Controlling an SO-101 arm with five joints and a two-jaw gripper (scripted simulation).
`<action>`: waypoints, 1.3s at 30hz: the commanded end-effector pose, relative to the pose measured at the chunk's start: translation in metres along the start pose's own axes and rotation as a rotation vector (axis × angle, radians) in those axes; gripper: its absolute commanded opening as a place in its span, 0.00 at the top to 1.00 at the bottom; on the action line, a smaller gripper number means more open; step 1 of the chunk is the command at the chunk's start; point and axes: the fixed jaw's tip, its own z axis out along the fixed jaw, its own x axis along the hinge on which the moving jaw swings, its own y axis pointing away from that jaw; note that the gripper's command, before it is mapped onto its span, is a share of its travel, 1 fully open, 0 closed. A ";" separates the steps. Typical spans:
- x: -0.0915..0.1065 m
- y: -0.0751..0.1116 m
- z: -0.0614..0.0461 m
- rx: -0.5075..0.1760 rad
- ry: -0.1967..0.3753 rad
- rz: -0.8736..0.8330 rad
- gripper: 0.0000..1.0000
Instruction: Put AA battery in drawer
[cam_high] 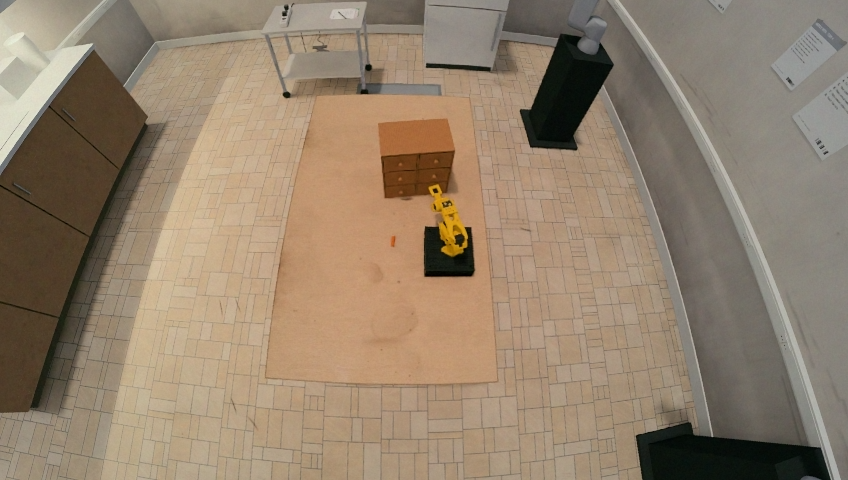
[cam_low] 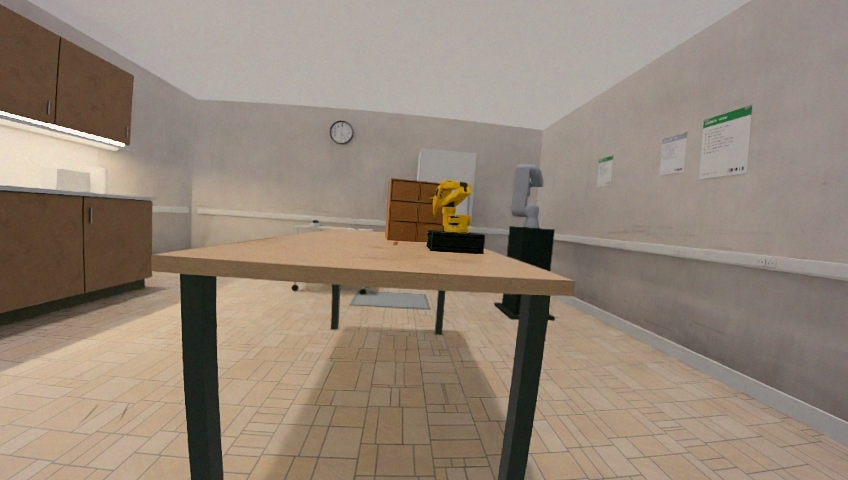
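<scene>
A small orange AA battery (cam_high: 392,240) (cam_low: 395,242) lies on the wooden table (cam_high: 357,309) (cam_low: 333,261), left of the arm's black base (cam_high: 448,264) (cam_low: 455,242). A brown chest of six small drawers (cam_high: 415,155) (cam_low: 408,209) stands behind it; all its drawers look shut. My yellow arm reaches out from its base, and its gripper (cam_high: 435,191) (cam_low: 437,205) points toward the chest's lower right drawers, just in front of them. The fingers stand partly open with nothing between them. The drawers' contents are hidden.
A dark small spot (cam_high: 407,198) lies on the table just before the chest's left column. A white cart (cam_high: 318,41), a white cabinet (cam_high: 462,32) and a black pedestal with a grey arm (cam_high: 565,89) (cam_low: 526,237) stand beyond the table.
</scene>
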 end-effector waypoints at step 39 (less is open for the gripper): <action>0.010 0.001 0.002 -0.016 0.013 -0.708 0.50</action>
